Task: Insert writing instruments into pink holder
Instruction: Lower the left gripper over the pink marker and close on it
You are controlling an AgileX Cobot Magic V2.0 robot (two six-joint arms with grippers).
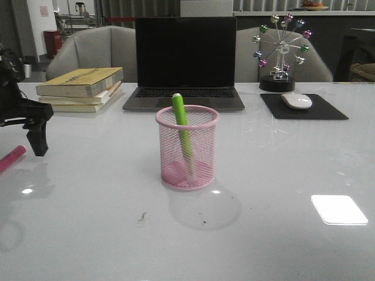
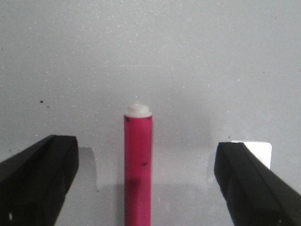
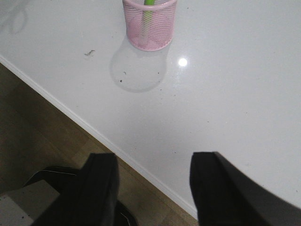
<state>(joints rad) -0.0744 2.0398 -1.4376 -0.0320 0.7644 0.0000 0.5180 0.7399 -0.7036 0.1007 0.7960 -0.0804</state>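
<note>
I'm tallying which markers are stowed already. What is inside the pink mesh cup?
The pink wire-mesh pen cup holds one lime green marker, leaning, white end above the rim. Its lower tip is blurred behind the mesh. The magenta marker lies on the table, outside.

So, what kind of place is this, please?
Most likely an office desk. On the white table stand an open laptop, a stack of books and a mouse on a black pad, with a pink mesh holder in front.
</note>
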